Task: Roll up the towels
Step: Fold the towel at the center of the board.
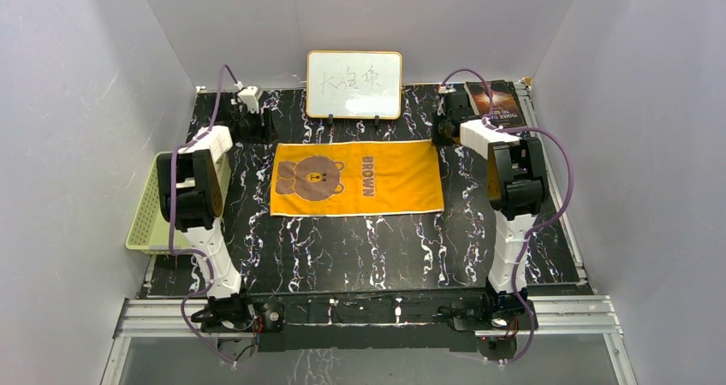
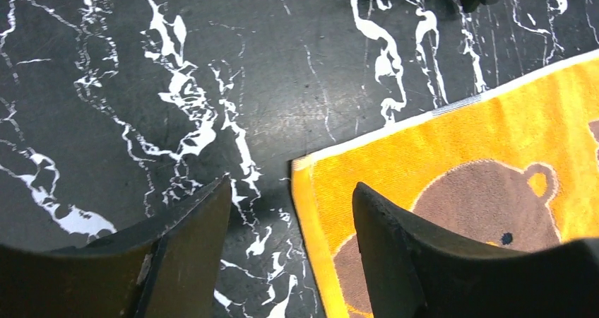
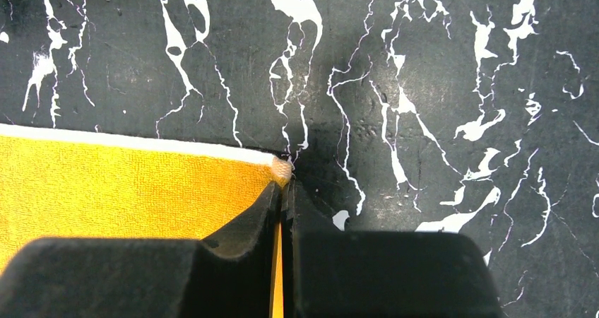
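Orange bear towel (image 1: 385, 180) flat on desk (image 1: 342, 248), just before whiteboard (image 1: 354, 84). Left end effector (image 2: 289, 191) released over whiteboard-side left corner. Right end effector (image 3: 285, 184) clenched at whiteboard-side right corner, pinch unclear.

Left wrist view: orange towel (image 2: 459, 148) cut off at the right and bottom edges, bear print (image 2: 487, 205) partly behind left gripper (image 2: 291, 184). Right wrist view: towel runs off the left edge. Top view: basket (image 1: 141, 231) partly behind left arm (image 1: 193, 188); booklet (image 1: 503, 103) title too small to read.
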`<action>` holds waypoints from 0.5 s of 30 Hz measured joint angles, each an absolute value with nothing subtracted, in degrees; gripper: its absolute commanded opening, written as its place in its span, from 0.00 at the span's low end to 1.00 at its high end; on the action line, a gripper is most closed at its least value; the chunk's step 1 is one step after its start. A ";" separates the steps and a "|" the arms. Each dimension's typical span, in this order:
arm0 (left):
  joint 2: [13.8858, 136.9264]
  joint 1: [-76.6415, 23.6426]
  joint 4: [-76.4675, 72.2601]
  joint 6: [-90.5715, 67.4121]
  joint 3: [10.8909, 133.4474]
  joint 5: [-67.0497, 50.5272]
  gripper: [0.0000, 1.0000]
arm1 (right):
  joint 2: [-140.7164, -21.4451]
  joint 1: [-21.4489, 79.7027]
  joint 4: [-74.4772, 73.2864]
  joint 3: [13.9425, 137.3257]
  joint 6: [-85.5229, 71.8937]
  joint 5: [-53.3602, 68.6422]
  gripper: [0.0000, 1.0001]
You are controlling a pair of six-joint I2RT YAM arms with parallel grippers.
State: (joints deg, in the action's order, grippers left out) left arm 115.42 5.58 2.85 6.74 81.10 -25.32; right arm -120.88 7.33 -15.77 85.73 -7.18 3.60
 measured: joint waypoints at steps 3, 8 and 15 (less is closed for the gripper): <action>115.31 4.84 3.09 6.98 81.10 -25.93 0.63 | -120.88 7.33 -16.12 85.73 -7.29 3.77 0.00; 115.35 1.96 4.45 9.02 81.06 -22.70 0.60 | -120.88 7.35 -16.16 85.73 -7.55 4.49 0.00; 117.49 -1.69 5.02 11.27 81.08 -13.67 0.58 | -120.88 7.33 -16.23 85.73 -7.57 4.51 0.00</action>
State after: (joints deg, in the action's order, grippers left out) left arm 117.49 -1.69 5.02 11.27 81.08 -13.67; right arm -120.88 7.33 -16.23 85.73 -7.57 4.51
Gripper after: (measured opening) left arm 0.587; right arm 0.012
